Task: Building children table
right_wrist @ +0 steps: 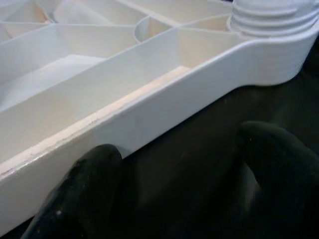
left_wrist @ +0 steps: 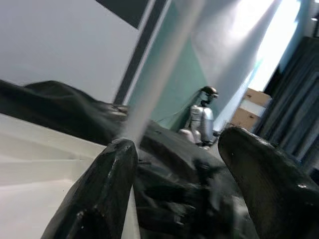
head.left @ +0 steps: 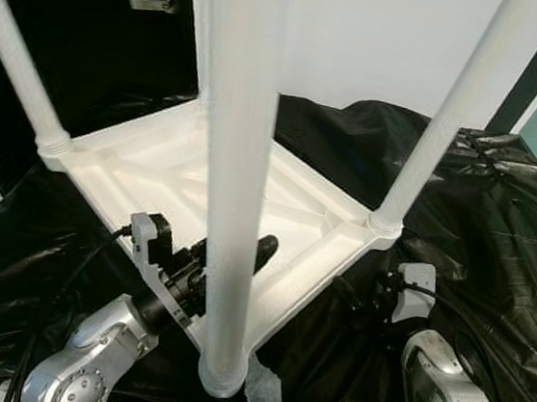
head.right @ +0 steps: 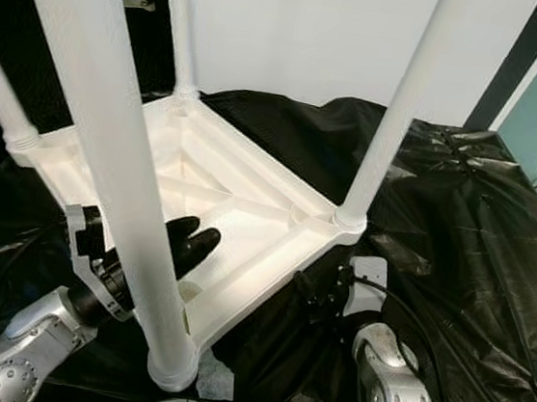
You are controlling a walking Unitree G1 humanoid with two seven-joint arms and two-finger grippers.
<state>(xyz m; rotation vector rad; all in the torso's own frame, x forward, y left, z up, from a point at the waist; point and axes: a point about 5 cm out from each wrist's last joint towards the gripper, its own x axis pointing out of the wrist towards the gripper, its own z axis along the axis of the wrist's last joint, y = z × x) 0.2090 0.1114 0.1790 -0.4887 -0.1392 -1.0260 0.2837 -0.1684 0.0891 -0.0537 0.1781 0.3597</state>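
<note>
Table [head.right: 248, 208] lies upside down, legs pointing up; left gripper [head.right: 186, 240] and right gripper [right_wrist: 169, 199] fingers seemingly open.

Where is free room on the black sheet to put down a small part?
Free: the crumpled black plastic sheet right of the upturned white plastic tabletop. Crowded: the near edge, where the left gripper, right gripper and nearest white leg meet.

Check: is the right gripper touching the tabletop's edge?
Cannot tell. In the right wrist view the right gripper sits open just below the tabletop rim; one finger overlaps it, contact unclear.
</note>
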